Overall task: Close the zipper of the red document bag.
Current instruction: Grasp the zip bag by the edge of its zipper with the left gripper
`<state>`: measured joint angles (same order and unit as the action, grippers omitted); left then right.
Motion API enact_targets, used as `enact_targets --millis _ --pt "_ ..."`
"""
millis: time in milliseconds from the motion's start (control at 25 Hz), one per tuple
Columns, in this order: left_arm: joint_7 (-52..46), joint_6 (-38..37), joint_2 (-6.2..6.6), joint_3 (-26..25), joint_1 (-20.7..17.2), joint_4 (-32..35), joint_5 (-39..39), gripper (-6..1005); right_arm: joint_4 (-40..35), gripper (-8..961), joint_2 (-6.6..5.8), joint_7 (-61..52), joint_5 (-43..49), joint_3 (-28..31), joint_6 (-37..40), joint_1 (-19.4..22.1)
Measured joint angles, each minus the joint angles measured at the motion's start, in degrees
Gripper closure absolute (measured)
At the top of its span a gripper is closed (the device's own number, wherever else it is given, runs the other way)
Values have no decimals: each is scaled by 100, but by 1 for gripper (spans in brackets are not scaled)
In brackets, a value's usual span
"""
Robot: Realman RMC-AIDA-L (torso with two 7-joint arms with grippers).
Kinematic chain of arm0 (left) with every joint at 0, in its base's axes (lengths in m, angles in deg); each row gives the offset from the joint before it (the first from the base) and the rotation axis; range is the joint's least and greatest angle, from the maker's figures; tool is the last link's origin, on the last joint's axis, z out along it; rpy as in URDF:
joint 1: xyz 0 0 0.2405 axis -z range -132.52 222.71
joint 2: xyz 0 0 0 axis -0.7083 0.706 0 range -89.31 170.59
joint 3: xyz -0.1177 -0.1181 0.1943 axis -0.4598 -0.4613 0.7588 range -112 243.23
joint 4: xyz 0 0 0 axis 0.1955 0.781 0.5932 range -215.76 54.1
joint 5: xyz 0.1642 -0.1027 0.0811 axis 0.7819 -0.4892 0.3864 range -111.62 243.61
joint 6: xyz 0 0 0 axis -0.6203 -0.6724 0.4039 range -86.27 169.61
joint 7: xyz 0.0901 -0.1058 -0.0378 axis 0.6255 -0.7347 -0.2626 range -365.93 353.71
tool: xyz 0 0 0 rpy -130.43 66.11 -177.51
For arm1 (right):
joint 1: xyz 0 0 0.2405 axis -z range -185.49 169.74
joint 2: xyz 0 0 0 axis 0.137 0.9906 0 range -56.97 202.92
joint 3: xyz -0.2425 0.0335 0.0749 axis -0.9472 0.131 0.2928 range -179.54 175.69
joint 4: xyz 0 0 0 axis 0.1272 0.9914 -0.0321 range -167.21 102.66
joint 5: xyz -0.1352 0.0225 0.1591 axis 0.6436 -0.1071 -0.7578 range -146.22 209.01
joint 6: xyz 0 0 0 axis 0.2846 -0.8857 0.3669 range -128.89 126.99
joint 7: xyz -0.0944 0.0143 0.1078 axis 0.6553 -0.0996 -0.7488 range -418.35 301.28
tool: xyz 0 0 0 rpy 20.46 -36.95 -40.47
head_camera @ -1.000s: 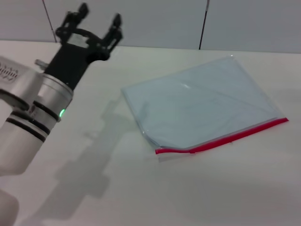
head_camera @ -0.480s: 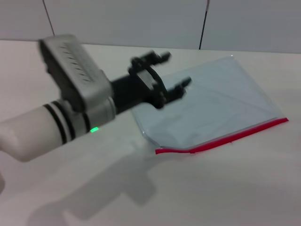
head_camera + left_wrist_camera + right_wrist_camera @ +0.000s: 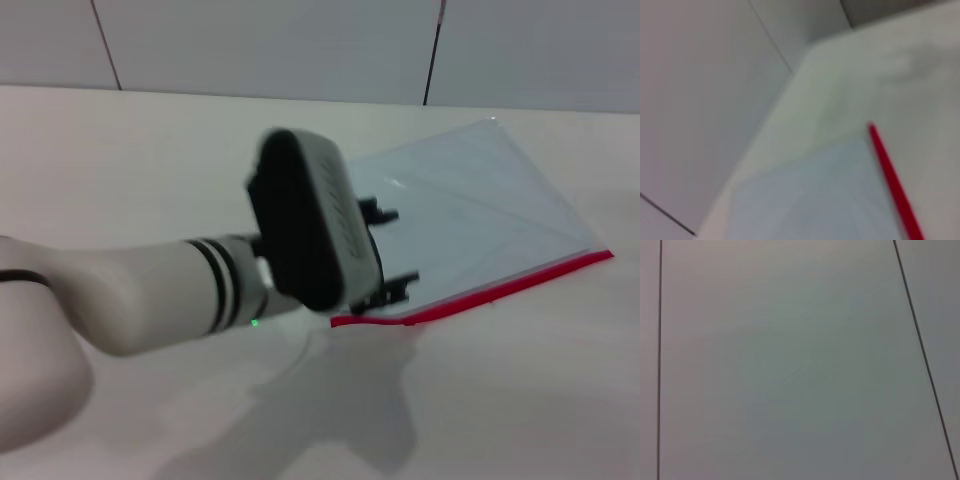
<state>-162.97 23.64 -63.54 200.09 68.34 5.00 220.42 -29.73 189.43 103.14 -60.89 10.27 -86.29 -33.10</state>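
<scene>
The red document bag lies flat on the white table at the right, a translucent pale blue pouch. Its zipper is the thin red strip along the near long edge. My left gripper hovers over the bag's near-left corner, just beyond the zipper's left end, open with nothing between its fingers. The wrist housing hides the far-left corner of the bag. In the left wrist view the zipper runs beside the pale bag, blurred. The right gripper is out of view.
The white table stretches to the left and front of the bag. A grey panelled wall stands behind the table's far edge. The right wrist view holds only wall panels.
My left arm has swung from the far left of the table rightward and nearer, ending over the bag's near-left corner. The gripper stayed open. The bag has not moved.
</scene>
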Motion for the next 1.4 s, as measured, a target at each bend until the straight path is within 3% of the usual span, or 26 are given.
enact_targets --millis 120,240,360,800,1280,1400 --pt "483 -1059 -499 -281 -72 97 398 316 0 76 0 -8 -1 6 0 0" --pt "662 -1888 -917 -452 -60 62 853 315 0 76 0 -9 4 -2 0 -8" --pt "849 -2283 -1100 -506 -47 41 1007 313 0 76 0 -11 15 -4 0 -16" --pt "1023 -2436 -1159 -535 -2 -165 1014 314 0 76 -9 -18 19 -7 0 -18" --pt "1157 -1809 -1120 -623 14 -559 1028 317 0 77 -9 -22 11 -7 0 -12" --pt "1238 -1785 -1171 -642 17 -685 1025 318 0 77 -9 -22 9 -7 -1 -11"
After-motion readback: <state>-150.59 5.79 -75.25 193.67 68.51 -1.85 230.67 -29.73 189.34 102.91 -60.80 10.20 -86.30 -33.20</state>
